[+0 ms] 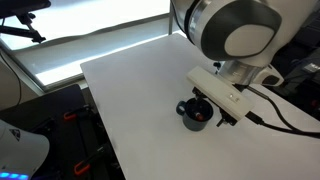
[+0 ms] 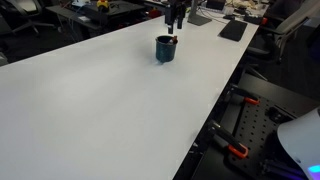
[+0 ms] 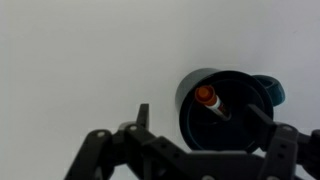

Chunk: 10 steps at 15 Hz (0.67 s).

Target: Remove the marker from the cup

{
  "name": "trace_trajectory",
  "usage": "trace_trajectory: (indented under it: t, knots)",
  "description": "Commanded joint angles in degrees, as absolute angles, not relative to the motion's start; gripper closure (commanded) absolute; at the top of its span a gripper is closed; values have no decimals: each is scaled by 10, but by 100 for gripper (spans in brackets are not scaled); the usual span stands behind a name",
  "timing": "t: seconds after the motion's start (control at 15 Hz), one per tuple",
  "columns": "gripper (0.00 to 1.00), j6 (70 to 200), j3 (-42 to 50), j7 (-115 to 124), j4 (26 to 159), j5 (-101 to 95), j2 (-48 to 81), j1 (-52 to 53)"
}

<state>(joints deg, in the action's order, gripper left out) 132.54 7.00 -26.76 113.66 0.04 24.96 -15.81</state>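
Observation:
The dark navy cup [image 3: 222, 112] stands on the white table, with its handle [image 3: 270, 90] to the right in the wrist view. The reddish-orange marker [image 3: 207, 97] stands tilted inside it, its orange end up against the cup's far-left rim. The cup also shows in both exterior views [image 1: 193, 116] [image 2: 165, 48], with the marker's tip visible in an exterior view [image 2: 174, 41]. My gripper [image 3: 200, 120] is open and hangs just above the cup, one finger to the left outside the rim, the other over the right side. It holds nothing.
The white table [image 1: 130, 90] [image 2: 110, 100] spreads wide around the cup. Its edges drop to black equipment and clamps [image 2: 240, 150]. Keyboards and desk clutter [image 2: 232, 28] lie beyond the far end. A cable [image 1: 285, 118] runs from the wrist.

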Motion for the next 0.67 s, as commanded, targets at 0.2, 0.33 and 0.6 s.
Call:
trace_trajectory:
  t: [0.2, 0.33, 0.6]
  knots:
    - [0, 1328, 58, -267, 1140, -7, 253, -158]
    - [0, 1327, 56, -267, 1139, -7, 256, -158]
    - [10, 1324, 55, -267, 1138, -8, 264, -159]
